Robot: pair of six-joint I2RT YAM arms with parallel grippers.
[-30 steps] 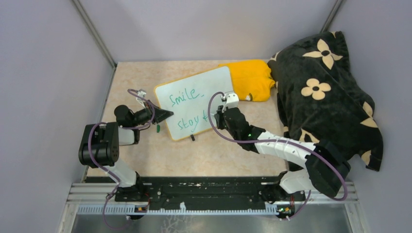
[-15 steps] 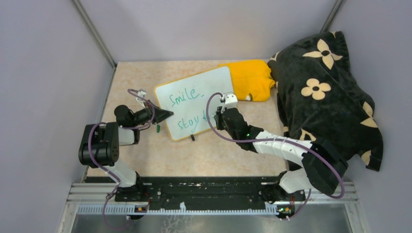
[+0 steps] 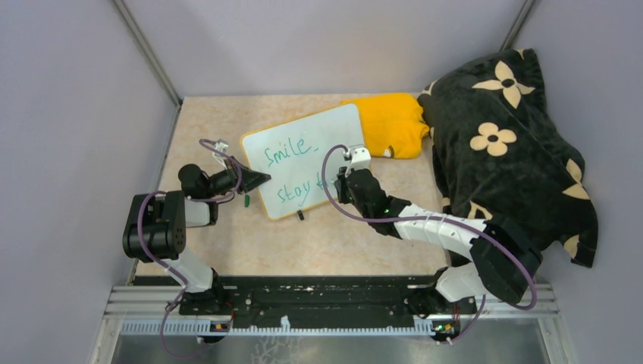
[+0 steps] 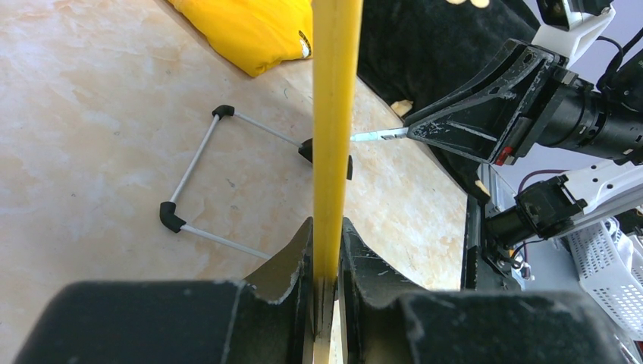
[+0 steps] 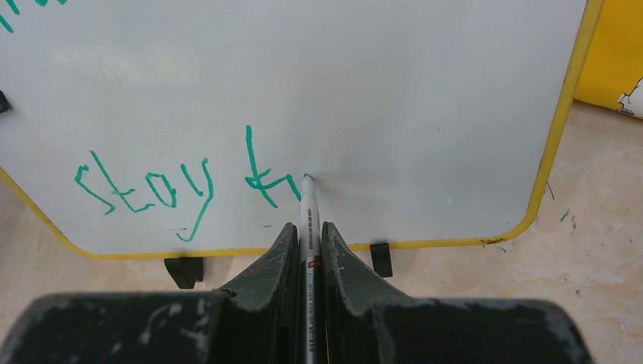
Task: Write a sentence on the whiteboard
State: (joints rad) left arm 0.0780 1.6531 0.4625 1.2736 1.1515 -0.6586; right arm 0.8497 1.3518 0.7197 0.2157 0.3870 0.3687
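Note:
The whiteboard [image 3: 311, 144] stands tilted on small black clip feet [image 5: 184, 271], white with a yellow rim [image 4: 334, 114]. Green words on it read "Smile" [image 3: 286, 151] above "stay" [image 5: 144, 189] and a started word. My left gripper [image 3: 258, 180] is shut on the board's left rim, seen edge-on in the left wrist view [image 4: 327, 250]. My right gripper [image 3: 339, 176] is shut on a white marker [image 5: 309, 227], its tip touching the board just right of the started word. The gripper hides part of the lower line from above.
A folded yellow cloth [image 3: 394, 125] lies behind the board's right end. A black blanket with cream flowers [image 3: 508, 144] covers the right side. A small green cap [image 3: 246, 201] lies on the table by the left gripper. Grey walls stand at the left, back and right.
My right gripper has shifted slightly down with the marker on the lower line. The left arm and the board have not moved.

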